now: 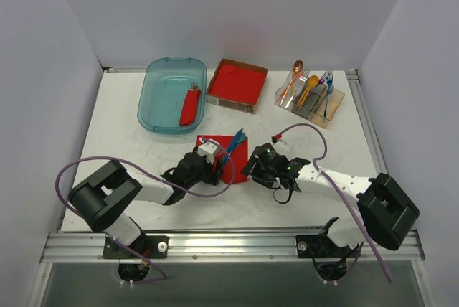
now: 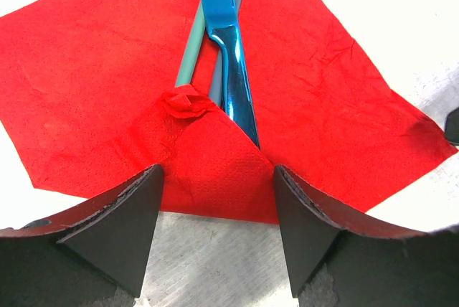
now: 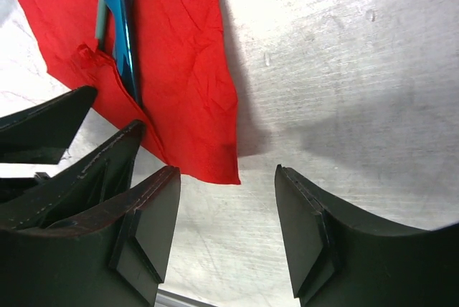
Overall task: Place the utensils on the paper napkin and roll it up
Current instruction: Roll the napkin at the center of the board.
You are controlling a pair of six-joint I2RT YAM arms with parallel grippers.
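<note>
Currently, three utensils (image 2: pixel 228 49), teal, blue and grey-blue, on one paper napkin (image 2: pixel 326 106)

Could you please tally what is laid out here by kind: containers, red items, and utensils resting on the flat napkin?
Containers: 3 (teal translucent plastic tub, brown cardboard tray, clear plastic cutlery holder)
Red items: 3 (flat square napkin, stack in the tray, roll in the tub)
Utensils on the napkin: 3 (blue plastic piece, slim teal piece, slim grey-blue piece)
Total: 9
</note>
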